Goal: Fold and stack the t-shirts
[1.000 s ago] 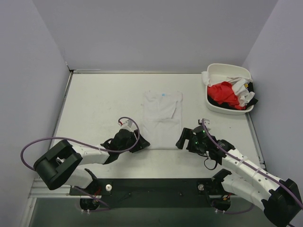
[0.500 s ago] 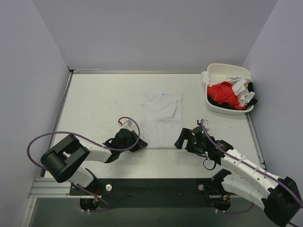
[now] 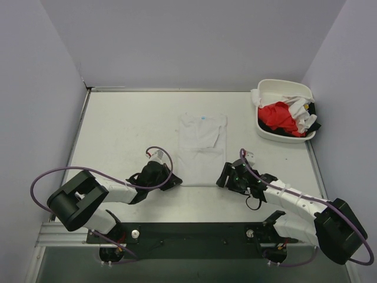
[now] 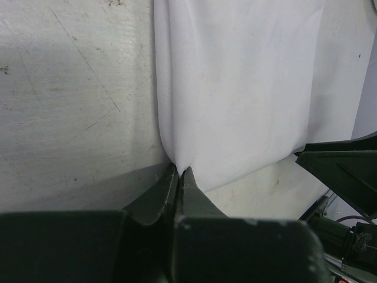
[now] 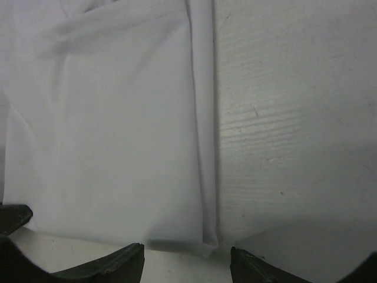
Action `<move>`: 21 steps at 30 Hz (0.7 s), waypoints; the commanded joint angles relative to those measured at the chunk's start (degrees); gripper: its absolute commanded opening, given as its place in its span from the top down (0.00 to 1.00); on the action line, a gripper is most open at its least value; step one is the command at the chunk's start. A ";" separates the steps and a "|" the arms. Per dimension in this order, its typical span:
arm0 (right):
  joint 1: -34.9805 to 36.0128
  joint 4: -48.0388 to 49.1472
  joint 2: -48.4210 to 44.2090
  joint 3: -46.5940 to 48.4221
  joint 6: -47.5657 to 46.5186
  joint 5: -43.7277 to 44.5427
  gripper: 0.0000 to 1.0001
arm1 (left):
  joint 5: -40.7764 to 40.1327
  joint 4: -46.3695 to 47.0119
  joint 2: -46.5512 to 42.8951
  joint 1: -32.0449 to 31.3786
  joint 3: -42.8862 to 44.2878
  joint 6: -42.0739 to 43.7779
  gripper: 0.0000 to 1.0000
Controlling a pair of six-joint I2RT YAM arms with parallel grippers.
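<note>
Ahead of the black left gripper (image 4: 178,172) lies a plain white t-shirt (image 3: 201,150) with a blue neck label (image 3: 204,117); beyond the right gripper (image 5: 187,262), a red t-shirt (image 3: 277,115) in a white tub (image 3: 277,82).

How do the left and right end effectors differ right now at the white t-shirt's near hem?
The left end effector is shut, pinching the near-left corner of the white t-shirt; the right end effector stands open, its jaws either side of the near-right corner, not gripping it. Cloth puckers up into the left one's tips but lies flat before the right one. Both sit low on the table at the hem.
</note>
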 commanded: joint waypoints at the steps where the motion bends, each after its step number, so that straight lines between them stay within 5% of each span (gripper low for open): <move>1: 0.49 2.96 2.71 -0.08 0.24 0.66 0.41 | -1.98 -12.51 1.18 0.22 -2.70 3.07 1.00; 7: 0.49 4.63 5.26 -0.25 0.33 0.49 0.51 | -1.98 -12.51 0.83 0.22 -3.06 3.16 1.00; 17: 0.58 4.19 5.44 -0.60 0.77 0.75 0.98 | -2.07 -14.09 -1.71 0.22 -3.85 2.99 1.00; 21: 1.02 3.93 4.12 -1.65 1.38 0.75 1.00 | -1.98 -15.50 -4.97 -0.04 -5.60 2.02 1.00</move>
